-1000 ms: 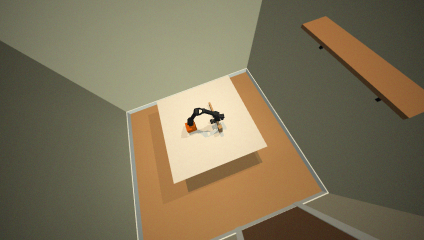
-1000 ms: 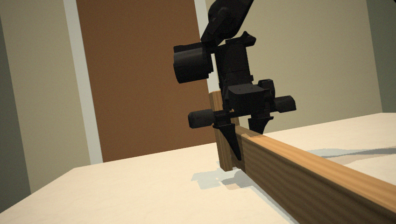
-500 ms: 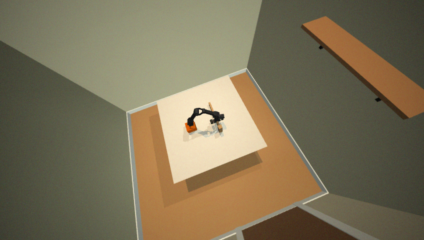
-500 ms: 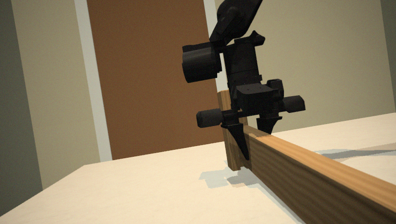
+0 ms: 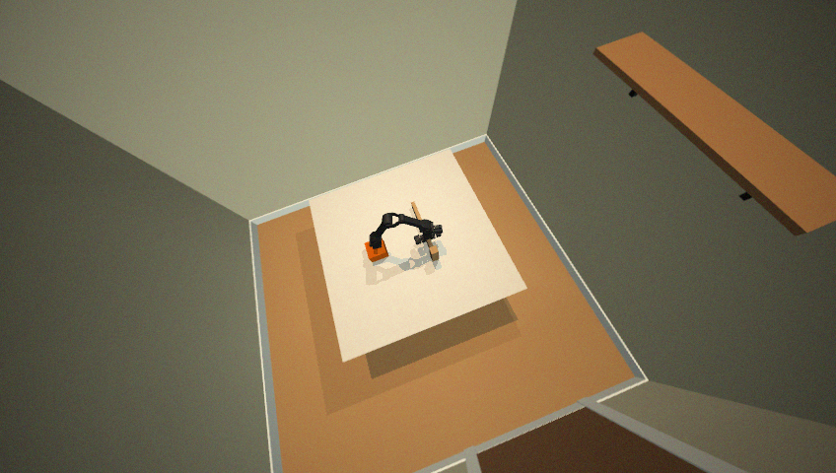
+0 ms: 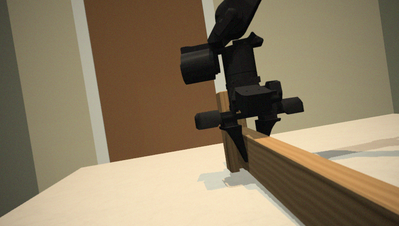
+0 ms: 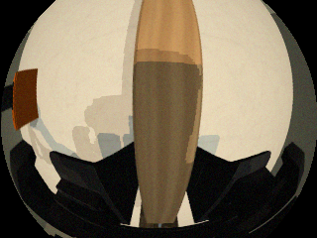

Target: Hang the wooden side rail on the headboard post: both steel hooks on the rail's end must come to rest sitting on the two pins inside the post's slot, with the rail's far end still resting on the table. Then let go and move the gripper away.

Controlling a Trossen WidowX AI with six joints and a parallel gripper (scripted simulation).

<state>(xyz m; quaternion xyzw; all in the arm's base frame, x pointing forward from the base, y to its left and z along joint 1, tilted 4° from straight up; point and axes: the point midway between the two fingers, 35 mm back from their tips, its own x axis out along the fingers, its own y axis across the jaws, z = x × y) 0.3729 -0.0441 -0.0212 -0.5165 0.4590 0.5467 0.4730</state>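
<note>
The black arm (image 5: pixel 401 219) (image 6: pixel 237 19) arches from its orange base (image 5: pixel 375 251) (image 7: pixel 26 98) over the tabletop (image 5: pixel 410 299) (image 6: pixel 134 193) (image 7: pixel 74 59), its tool (image 5: pixel 429 238) (image 6: pixel 256 145) (image 7: pixel 160 142) pointing down and pinching the wooden rail (image 5: pixel 417 214) (image 6: pixel 307 165) (image 7: pixel 168 99) near the end beside the upright headboard post (image 5: pixel 434 252) (image 6: pixel 232 148). Whether the hooks sit on the pins cannot be told.

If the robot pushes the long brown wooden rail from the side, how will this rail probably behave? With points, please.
The long brown wooden rail (image 5: pixel 416 209) (image 6: pixel 322 165) (image 7: pixel 168 35) would probably stay stiff, since its straight board shape shows no sag. It seems unlikely to roll, having flat faces, but might tip sideways if released, because it stands on a narrow edge.
</note>
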